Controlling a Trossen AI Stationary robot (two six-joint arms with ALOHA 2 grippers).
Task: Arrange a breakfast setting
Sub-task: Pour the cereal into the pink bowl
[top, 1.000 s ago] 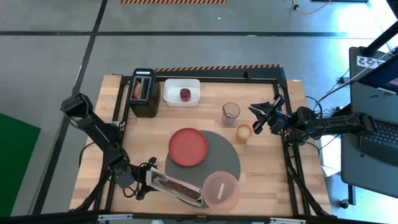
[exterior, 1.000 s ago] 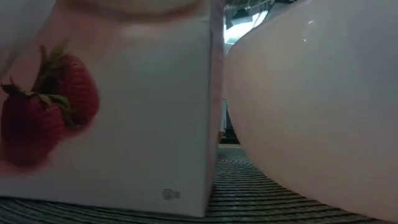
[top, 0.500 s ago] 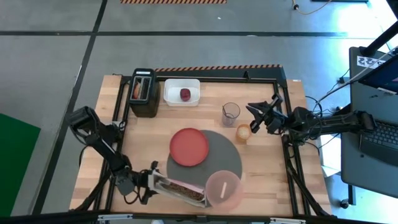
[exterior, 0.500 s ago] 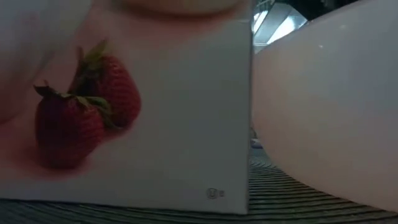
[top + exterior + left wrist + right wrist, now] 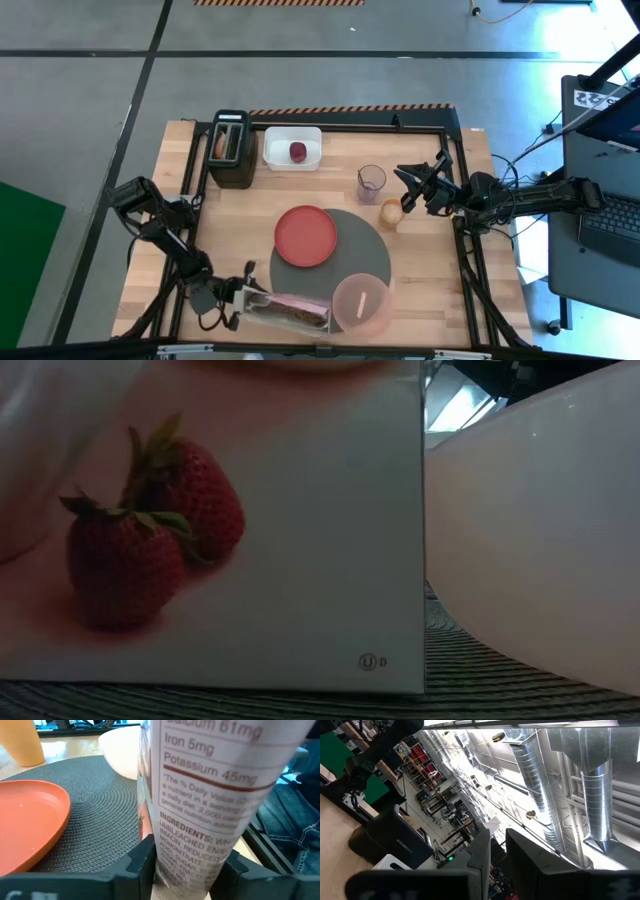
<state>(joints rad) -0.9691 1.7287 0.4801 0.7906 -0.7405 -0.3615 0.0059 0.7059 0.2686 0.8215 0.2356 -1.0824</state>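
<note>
High view: on the wooden desk [image 5: 430, 290], the round dark-grey mat [image 5: 362, 255] lies a little toward 5 o'clock of the desk's middle. The red plate [image 5: 305, 236] overlaps the mat's 10 o'clock edge, and the pink see-through bowl [image 5: 361, 304] sits on its 5 o'clock edge, a thin pale stick lying across it. At 9 o'clock of the bowl and touching it, the pink cereal box [image 5: 288, 310] stands upright along the desk's 6 o'clock edge. The left gripper [image 5: 240, 298] pinches the box's 9 o'clock end; the left wrist view shows a dark finger [image 5: 142, 865] pressed to each side of the printed panel [image 5: 200, 820].

At 11 o'clock stands the black toaster [image 5: 232, 150], something pale in its slot, and just at its 3 o'clock the white rectangular tub [image 5: 293, 148] holds the dark-red fruit piece [image 5: 298, 151]. At 1 o'clock of the mat stands a clear cup [image 5: 371, 183], and just beside that a small orange cup.

The right gripper [image 5: 408, 190] hangs over the orange cup, tilted upward; its wrist view shows the two fingers [image 5: 479, 857] close together with a narrow gap and nothing between them.

Low view is filled by the box's strawberry face [image 5: 150, 525] and the bowl's wall [image 5: 540, 560].
</note>
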